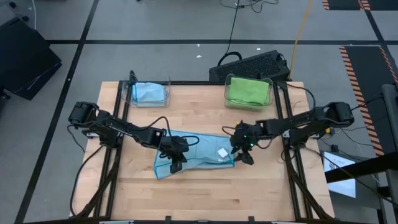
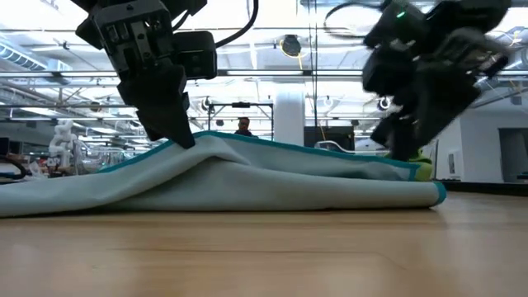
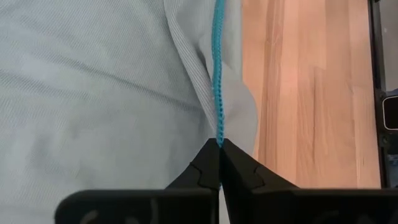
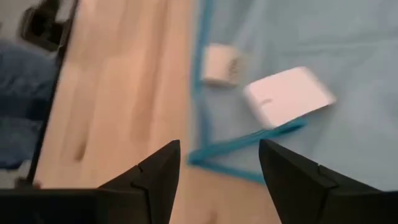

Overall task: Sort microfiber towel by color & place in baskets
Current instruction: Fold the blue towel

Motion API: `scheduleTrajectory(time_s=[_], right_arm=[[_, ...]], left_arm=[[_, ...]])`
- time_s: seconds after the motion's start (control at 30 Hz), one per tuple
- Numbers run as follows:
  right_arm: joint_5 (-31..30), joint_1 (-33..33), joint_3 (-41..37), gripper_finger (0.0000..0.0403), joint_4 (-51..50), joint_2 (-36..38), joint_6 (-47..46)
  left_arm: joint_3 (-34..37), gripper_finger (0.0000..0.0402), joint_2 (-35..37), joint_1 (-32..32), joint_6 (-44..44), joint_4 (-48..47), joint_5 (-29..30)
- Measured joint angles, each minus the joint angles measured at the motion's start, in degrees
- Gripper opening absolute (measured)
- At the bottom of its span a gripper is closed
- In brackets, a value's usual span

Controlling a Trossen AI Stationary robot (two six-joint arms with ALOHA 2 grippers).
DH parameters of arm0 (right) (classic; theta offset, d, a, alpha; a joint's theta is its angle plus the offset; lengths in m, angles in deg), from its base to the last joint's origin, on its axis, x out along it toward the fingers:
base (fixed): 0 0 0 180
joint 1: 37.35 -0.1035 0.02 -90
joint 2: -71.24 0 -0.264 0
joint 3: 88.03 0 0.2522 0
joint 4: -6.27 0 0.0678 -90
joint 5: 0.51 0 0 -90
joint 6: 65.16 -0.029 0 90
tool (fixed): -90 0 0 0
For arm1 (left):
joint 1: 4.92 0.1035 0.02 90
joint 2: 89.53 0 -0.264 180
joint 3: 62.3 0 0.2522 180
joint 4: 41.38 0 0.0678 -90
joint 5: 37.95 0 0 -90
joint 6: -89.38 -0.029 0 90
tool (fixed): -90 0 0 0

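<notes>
Towels are partly sorted: a blue towel [image 1: 149,92] and a green towel [image 1: 247,89] are already binned behind the light-blue towel [image 1: 196,152], which is pinched by the left gripper [image 1: 175,163]; the right gripper [image 1: 244,154] is spread, empty.

Grey floor [image 1: 155,25], striped hazard tape [image 1: 364,74], bright ceiling lights [image 2: 272,21]

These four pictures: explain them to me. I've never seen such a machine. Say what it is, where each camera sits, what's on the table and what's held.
Two robot arms work at a wooden table. One camera looks down from above, one sits at table height, one rides on each wrist. A light blue towel lies in the middle. The left gripper is shut on the towel's edge. The right gripper stands open over its corner, holding nothing. At the back, one clear basket holds a blue towel, the other basket a green towel.
</notes>
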Motion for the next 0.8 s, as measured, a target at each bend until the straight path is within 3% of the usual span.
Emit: scheduleTrajectory(time_s=[0.2,0.5,0.8], right_arm=[[-8.7,-7.5,-2.2,0.0208,2.2,4.9,-2.6],[-19.1,-12.0,-4.7,0.0197,10.2,2.6,-2.5],[-19.6,-12.8,-4.7,0.0136,12.4,-1.2,0.3]], left_arm=[[0.0,0.0004,0.0,0.0,0.0,-0.3,0.0],[0.0,0.0004,0.0,0.1,0.6,-0.3,-0.2],[0.0,0.0005,0.0,0.1,1.1,-0.8,-0.6]])
